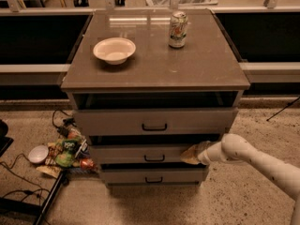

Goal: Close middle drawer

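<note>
The middle drawer (140,153) is a grey-beige front with a small black bar handle (154,159), in the cabinet's middle row. It stands out only a little, with a thin dark gap above it. My gripper (189,154) is at the end of a white arm (253,158) that comes in from the lower right. Its tan tip rests against the right end of the middle drawer's front.
The top drawer (154,121) stands slightly open and the bottom drawer (153,175) is nearly flush. A white bowl (114,49) and a soda can (178,29) stand on the cabinet top. Snack bags (68,149), a small bowl (37,153) and cables lie on the floor at left.
</note>
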Tool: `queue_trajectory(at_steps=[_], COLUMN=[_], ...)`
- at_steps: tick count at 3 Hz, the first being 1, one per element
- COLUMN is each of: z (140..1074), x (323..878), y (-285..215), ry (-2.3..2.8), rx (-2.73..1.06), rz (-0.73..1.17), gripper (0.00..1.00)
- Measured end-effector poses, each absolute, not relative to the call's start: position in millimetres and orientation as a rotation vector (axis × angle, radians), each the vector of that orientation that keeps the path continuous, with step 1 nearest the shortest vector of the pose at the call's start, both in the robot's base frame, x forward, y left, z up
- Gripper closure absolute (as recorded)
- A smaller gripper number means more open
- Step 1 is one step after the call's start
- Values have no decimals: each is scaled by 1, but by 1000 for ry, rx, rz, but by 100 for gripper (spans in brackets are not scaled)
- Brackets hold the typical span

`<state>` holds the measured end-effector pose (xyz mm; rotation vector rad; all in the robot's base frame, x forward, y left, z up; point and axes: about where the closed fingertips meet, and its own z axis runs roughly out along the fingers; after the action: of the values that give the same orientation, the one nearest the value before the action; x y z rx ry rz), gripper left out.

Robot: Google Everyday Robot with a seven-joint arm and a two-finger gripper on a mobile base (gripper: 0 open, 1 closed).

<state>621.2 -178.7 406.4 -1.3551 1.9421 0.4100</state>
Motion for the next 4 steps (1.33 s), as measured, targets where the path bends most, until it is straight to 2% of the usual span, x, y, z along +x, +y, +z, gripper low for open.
queue_trajectory(at_steps=[4], z=[407], x=[612], y=[-179], ry=[1941], rx=[-1355], rz=[408], gripper=[100])
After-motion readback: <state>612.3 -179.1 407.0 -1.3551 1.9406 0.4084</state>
